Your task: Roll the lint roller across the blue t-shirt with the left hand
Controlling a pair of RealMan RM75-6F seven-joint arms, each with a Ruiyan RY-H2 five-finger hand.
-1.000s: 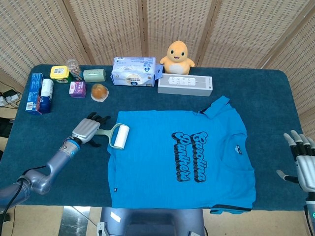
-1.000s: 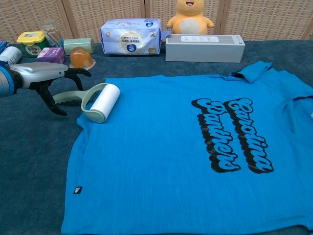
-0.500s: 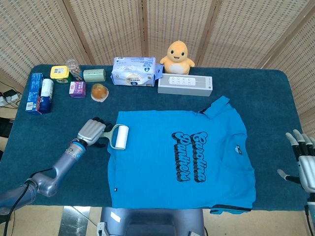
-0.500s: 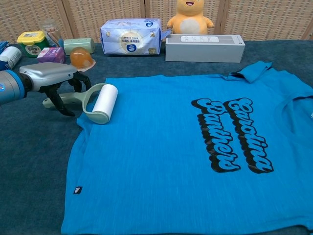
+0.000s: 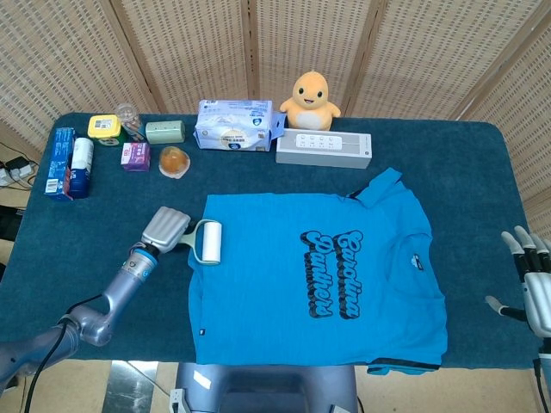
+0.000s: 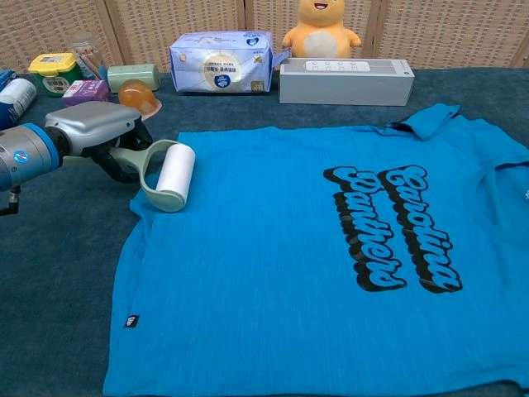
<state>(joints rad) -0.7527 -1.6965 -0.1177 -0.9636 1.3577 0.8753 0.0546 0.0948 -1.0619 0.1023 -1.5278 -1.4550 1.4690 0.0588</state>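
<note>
The left robot hand (image 6: 103, 136) grips the handle of the lint roller (image 6: 169, 176), whose roll rests on the blue t-shirt (image 6: 273, 273) corner. The right robot hand (image 5: 532, 284), fingers spread, holds nothing at the counter (image 5: 482, 163) edge.

lint roller (image 6: 169, 175) on t-shirt (image 6: 314, 273) left edge, left hand (image 6: 99, 139) on its handle

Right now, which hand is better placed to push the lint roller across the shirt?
Left. The left hand is already on the lint roller handle, at the blue t-shirt's far left corner. The right hand hangs off the right table edge, holding nothing.
</note>
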